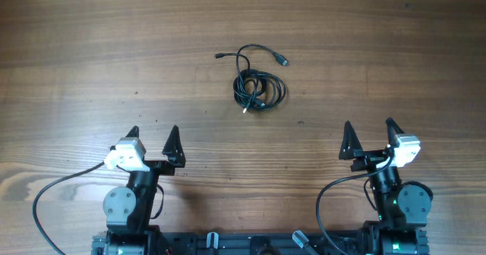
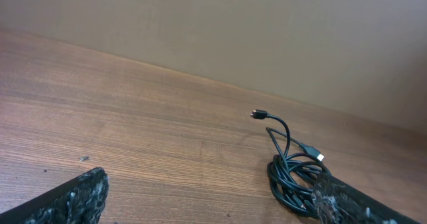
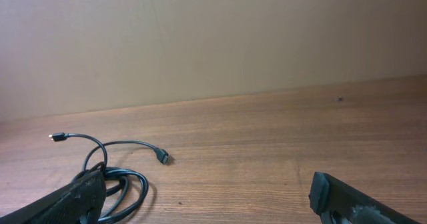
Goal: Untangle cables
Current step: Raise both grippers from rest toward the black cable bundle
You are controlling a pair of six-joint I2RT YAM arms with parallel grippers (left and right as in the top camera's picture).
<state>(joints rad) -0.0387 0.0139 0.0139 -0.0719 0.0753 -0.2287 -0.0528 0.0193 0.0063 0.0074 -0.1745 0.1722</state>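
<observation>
The cables (image 1: 258, 88) lie as one coiled black bundle at the table's middle, with two plug ends sticking out toward the back. The bundle shows in the left wrist view (image 2: 291, 177) at lower right and in the right wrist view (image 3: 123, 184) at lower left. My left gripper (image 1: 154, 139) is open and empty near the front left, well short of the bundle. My right gripper (image 1: 370, 133) is open and empty near the front right, also apart from it.
The wooden table (image 1: 91, 58) spreads on all sides of the bundle. A plain beige wall (image 3: 213, 37) stands behind the table's far edge. The arms' own thick black wires (image 1: 53, 190) loop near the front edge.
</observation>
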